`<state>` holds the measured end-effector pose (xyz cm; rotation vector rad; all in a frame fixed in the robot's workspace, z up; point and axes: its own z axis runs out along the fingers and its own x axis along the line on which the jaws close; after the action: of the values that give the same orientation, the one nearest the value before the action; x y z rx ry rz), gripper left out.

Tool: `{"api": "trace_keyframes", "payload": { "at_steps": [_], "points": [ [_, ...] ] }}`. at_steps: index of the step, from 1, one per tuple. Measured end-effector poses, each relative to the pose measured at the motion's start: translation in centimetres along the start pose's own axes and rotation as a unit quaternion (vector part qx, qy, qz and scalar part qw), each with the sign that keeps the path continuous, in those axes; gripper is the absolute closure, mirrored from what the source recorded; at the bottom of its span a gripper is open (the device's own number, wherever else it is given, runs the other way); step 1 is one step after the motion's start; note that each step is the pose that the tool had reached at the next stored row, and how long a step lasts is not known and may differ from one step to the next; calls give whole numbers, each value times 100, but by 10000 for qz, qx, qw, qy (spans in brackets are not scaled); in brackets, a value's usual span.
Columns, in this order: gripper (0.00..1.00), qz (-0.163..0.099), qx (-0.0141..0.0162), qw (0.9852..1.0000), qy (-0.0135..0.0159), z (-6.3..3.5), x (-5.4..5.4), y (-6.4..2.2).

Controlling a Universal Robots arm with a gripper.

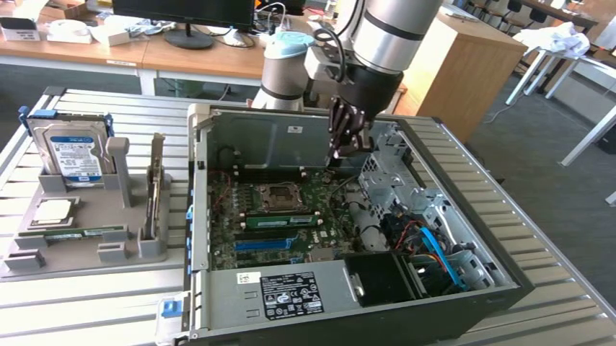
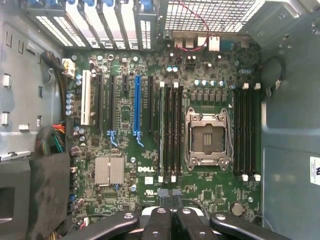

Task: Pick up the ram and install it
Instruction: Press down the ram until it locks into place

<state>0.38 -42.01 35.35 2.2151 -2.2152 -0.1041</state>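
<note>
Fingers (image 2: 161,226) of the gripper (image 1: 340,148) are pressed together, empty, over the open computer case (image 1: 270,137). One ram (image 1: 279,219) sits slotted inside the case, so we judge installing done; a twin stick (image 1: 77,232) lies on a tray (image 1: 72,252) outside the case. The exterior view gives us that tray; the wrist view, the board's slots (image 2: 170,130) head-on.

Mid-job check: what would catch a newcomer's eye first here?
An open black computer case with its green motherboard bared dominates the slatted table. The arm's black fingers, shut, hang over the board. At the exterior view's left, a grey holder carries a blue-labelled hard drive and a green ram stick.
</note>
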Motion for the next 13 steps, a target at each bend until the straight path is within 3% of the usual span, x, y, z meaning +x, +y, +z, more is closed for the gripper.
{"api": "trace_keyframes", "payload": {
  "at_steps": [13],
  "points": [
    [90,0,0,10000,0,0,1,-41]
  ]
}}
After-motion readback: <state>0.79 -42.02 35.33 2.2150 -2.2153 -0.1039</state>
